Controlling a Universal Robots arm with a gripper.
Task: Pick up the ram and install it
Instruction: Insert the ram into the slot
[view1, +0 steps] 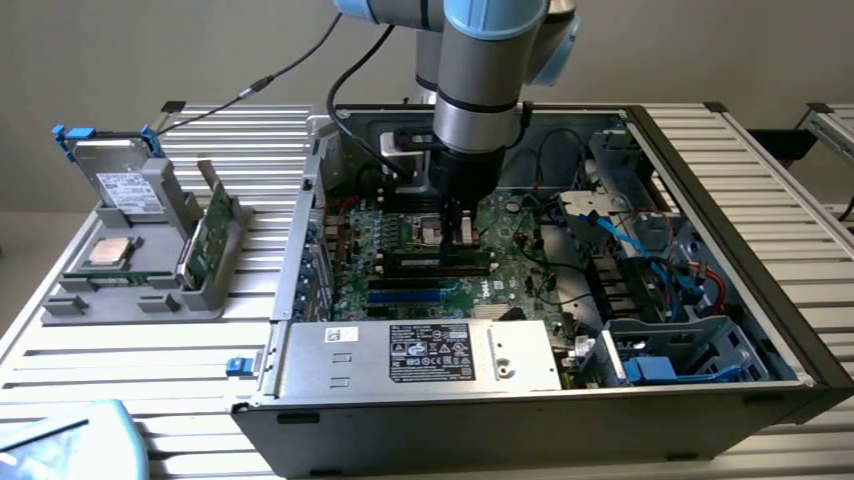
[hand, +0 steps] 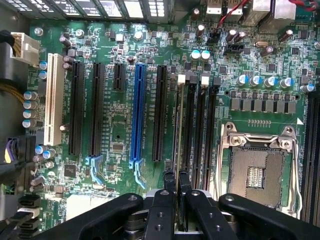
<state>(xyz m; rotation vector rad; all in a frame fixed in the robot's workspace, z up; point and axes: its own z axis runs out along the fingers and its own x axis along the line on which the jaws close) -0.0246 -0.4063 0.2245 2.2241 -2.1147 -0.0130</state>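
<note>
The gripper (hand: 176, 176) stands low over the motherboard (hand: 120, 165). Its two black fingers (hand: 169, 192) are closed tightly on a thin board seen from its edge: this is the ram (hand: 175, 132). It runs away from the fingers as a narrow line, directly along the outermost of the four black memory slots (hand: 191, 130), the one beside the long black expansion slot (hand: 161, 115). In the exterior view the gripper (view1: 458, 232) is inside the open computer case (view1: 701, 165), near the open CPU socket (hand: 255, 170).

In my judgement the picking is done and the work is at the installing. The stick is lined up with its slot and is either touching it or just above it. I cannot tell which, because the edge of the ram covers the slot. To seat it would call for a straight push down, with the stick kept parallel to the slot and the white latches (hand: 204, 78) at the slot ends ready to receive it.

Some things are hard to make out. The near end of the ram is hidden behind the fingers, and its lower edge cannot be seen. In the exterior view the stick is hard to separate from the dark slots under the gripper. On the exterior view's left, a grey tray (view1: 80, 300) holds a broader green card (view1: 210, 235) and a hard drive (view1: 127, 185), well apart from the gripper.
</note>
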